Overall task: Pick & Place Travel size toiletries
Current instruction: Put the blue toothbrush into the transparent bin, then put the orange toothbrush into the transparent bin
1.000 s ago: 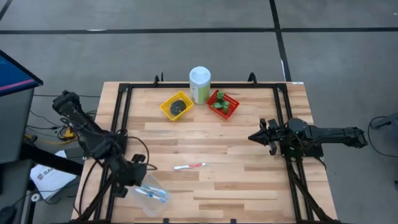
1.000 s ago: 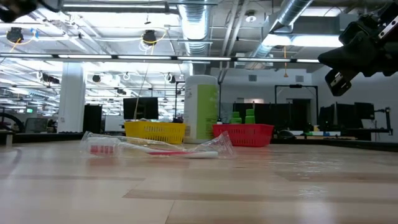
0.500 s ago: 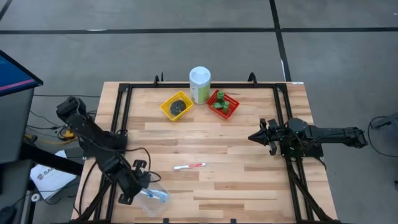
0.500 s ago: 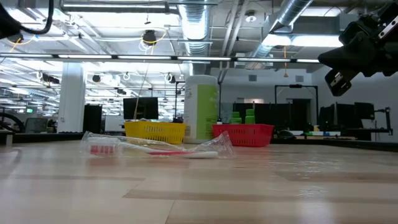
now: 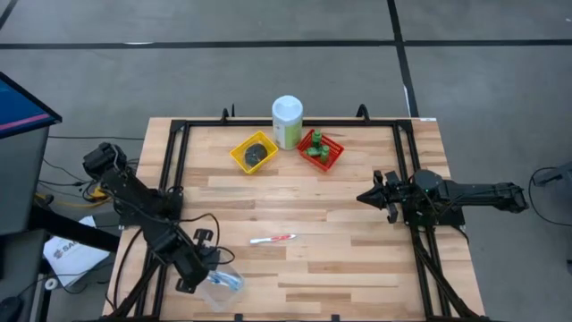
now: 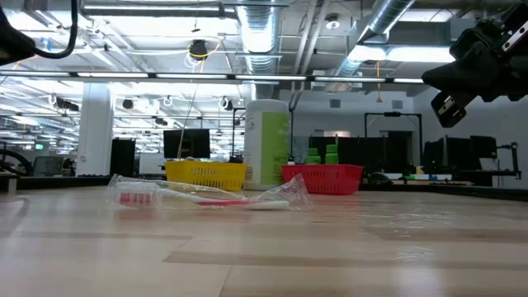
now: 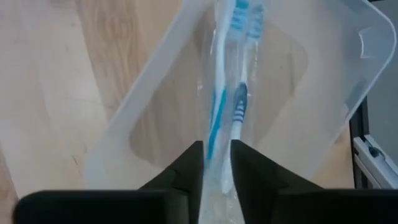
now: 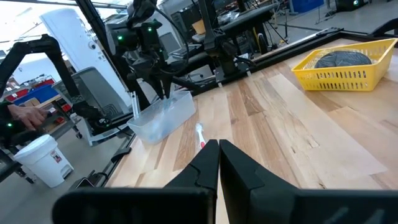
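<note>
My left gripper (image 5: 198, 271) (image 7: 216, 167) hangs over a clear plastic bin (image 5: 222, 288) (image 7: 323, 93) at the table's near left and is opening above a clear-wrapped blue toothbrush (image 7: 221, 74). A darker blue toothbrush (image 7: 241, 109) lies beside it over the bin. A pink toothbrush (image 5: 273, 239) (image 6: 206, 198) in clear wrap lies flat on the table's middle. A dark round object lies in a yellow basket (image 5: 254, 152). Green bottles sit in a red basket (image 5: 320, 149). My right gripper (image 5: 368, 197) (image 8: 218, 158) waits shut above the table's right side. My left gripper is opening its two fingers at the handle end of the wrapped blue toothbrush, coming from above. The toothbrush lies below the fingers with its head end (image 7: 239, 15) inside the bin. Whether the head touches the bin's floor, I cannot tell.
A tall pale-green canister with a white cap (image 5: 287, 121) stands between the two baskets at the far edge. A black frame (image 5: 174, 170) runs along the table's sides. Bare wood lies around the pink toothbrush.
My left gripper has moved lower over the clear bin. The pink toothbrush and the baskets have stayed in place.
</note>
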Robot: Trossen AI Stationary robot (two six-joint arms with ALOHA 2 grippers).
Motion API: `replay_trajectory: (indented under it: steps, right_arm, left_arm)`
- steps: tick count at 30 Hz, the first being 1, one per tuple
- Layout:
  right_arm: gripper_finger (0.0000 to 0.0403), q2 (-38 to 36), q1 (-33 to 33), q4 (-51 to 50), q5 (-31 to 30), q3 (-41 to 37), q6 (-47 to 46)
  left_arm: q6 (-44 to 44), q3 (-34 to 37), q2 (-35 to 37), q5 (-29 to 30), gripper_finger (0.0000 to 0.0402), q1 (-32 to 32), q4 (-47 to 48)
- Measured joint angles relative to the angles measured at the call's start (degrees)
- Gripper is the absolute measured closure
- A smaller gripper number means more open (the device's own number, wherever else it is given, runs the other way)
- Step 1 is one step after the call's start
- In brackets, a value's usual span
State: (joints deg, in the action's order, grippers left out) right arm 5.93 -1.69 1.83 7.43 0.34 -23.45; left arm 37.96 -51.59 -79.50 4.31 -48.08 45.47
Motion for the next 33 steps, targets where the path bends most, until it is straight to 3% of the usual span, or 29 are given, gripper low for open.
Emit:
replay_trajectory:
  steps: [11, 15, 21, 24, 30, 33]
  right_arm:
    - [0.0396, 0.0, 0.0, 0.0, 0.0, 0.0, 0.0]
    - [0.0396, 0.0, 0.0, 0.0, 0.0, 0.0, 0.0]
    - [0.0396, 0.0, 0.0, 0.0, 0.0, 0.0, 0.0]
    - [0.0396, 0.0, 0.0, 0.0, 0.0, 0.0, 0.0]
    - [0.0396, 0.0, 0.0, 0.0, 0.0, 0.0, 0.0]
    - [0.0396, 0.0, 0.0, 0.0, 0.0, 0.0, 0.0]
  left_arm:
    - [-1.8, 0.0, 2.9, 2.6, 0.0212, 0.8, -0.9]
    - [0.8, 0.0, 5.9, 8.6, 0.0186, 3.3, -4.3]
    - [-0.6, -0.1, 9.3, 19.9, 0.0186, 12.4, -13.4]
    - [-5.5, -0.1, 8.2, 18.8, 0.0188, 18.0, -18.2]
    - [-11.2, -0.1, 0.0, 7.2, 0.0188, 28.1, -23.8]
    - [-13.8, -0.1, -4.6, 5.1, 0.0189, 30.4, -28.3]
